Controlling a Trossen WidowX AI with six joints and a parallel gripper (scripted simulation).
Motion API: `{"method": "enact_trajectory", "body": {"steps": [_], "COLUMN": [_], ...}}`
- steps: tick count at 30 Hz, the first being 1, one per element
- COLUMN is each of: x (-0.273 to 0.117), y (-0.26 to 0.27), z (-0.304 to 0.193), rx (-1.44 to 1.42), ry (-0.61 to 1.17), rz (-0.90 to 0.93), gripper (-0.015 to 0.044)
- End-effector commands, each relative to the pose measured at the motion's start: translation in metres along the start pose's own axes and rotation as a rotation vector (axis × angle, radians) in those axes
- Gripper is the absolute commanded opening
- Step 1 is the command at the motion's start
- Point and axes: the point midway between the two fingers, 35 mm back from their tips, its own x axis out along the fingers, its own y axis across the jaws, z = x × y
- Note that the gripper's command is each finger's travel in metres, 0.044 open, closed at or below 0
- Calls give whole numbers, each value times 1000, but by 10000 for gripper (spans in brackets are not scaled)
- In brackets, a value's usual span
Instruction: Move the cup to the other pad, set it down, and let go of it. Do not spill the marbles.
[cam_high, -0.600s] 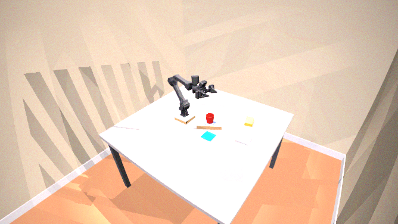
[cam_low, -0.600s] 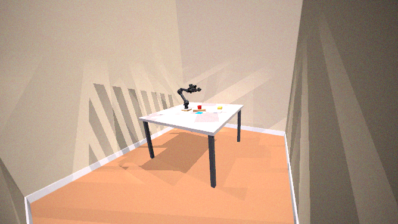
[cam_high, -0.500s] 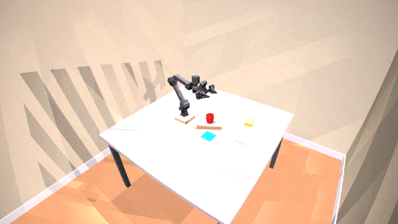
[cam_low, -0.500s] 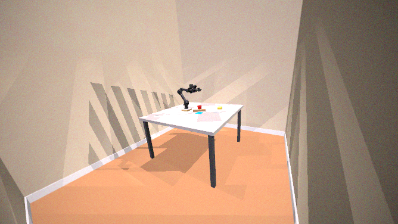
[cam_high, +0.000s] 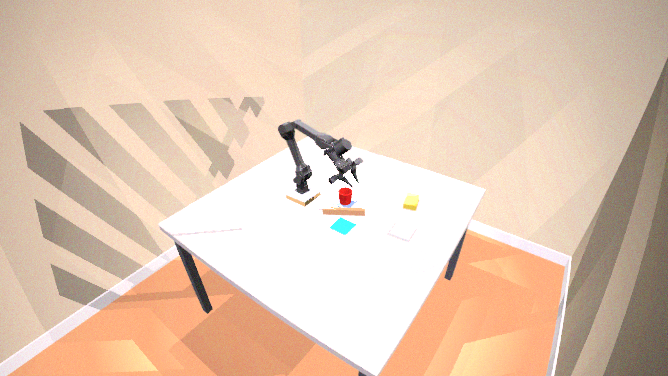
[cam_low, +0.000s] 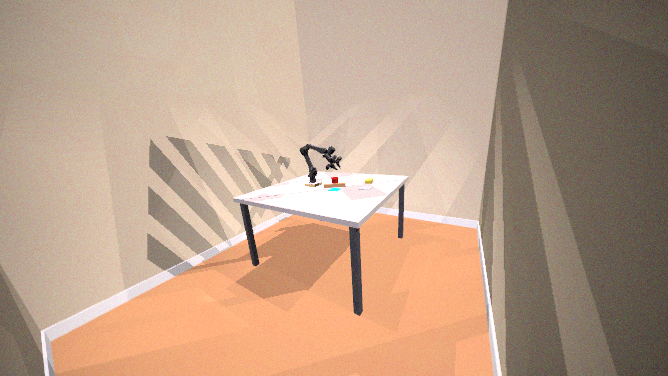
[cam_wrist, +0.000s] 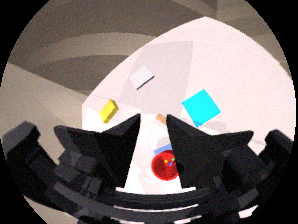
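The red cup (cam_high: 345, 196) (cam_low: 334, 180) (cam_wrist: 160, 173) stands upright on the blue pad (cam_high: 352, 204) (cam_wrist: 161, 150). In the wrist view several small coloured marbles (cam_wrist: 170, 162) lie inside it; the right finger covers part of its rim. The cyan pad (cam_high: 343, 226) (cam_low: 334, 189) (cam_wrist: 201, 107) lies on the other side of a low wooden bar, with nothing on it. My gripper (cam_high: 354, 184) (cam_low: 337, 167) (cam_wrist: 153, 117) is partly open and empty. It hangs above the cup, tilted, with its fingers pointing down and clear of the cup.
The wooden bar (cam_high: 344, 212) (cam_low: 334, 185) (cam_wrist: 161, 119) stands between the two pads. A yellow block (cam_high: 411, 202) (cam_low: 369, 181) (cam_wrist: 108, 111) and a flat white slab (cam_high: 403, 231) (cam_wrist: 142, 77) lie to the right in the top view. A thin pale strip (cam_high: 207, 231) lies near the left table edge.
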Motion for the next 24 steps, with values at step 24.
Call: {"method": "enact_trajectory", "body": {"steps": [24], "x": [-16], "y": [-39], "z": [-117], "rx": [410], "ry": [518], "rz": [-574], "gripper": [148]}}
